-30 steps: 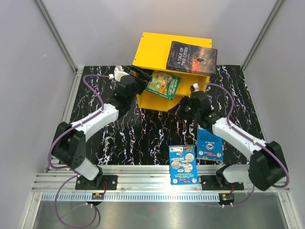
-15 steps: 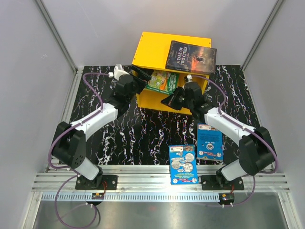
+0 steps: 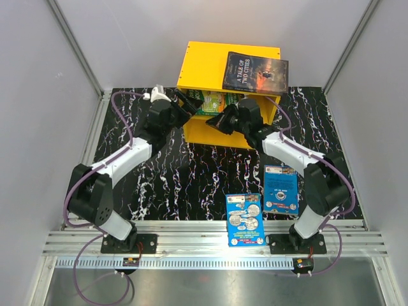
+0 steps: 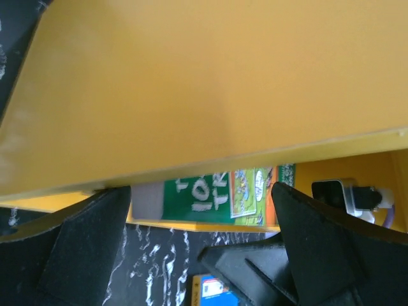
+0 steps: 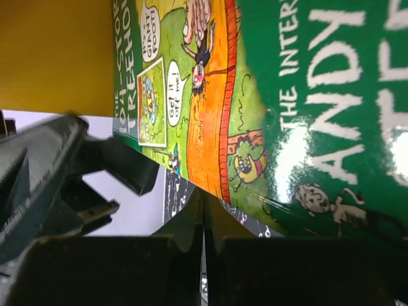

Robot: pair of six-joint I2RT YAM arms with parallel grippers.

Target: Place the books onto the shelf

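Note:
The yellow shelf stands at the back with the dark book flat on its top. One green book lies in its upper compartment, its edge poking out a little. In the right wrist view it fills much of the frame, and my right gripper is shut and empty, its tips against the book's lower edge. My left gripper is open at the shelf's left front corner, holding nothing. The left wrist view shows the green cover under the shelf's board. Two blue books lie on the table.
Black marbled table inside grey walls. Both grippers crowd the shelf's opening; the right gripper shows low in the left wrist view. The nearer blue book overhangs the metal rail at the table's near edge.
My right arm has swung up and left to the shelf's opening, shut, and the green book has slid further into the compartment. The left arm has barely moved.

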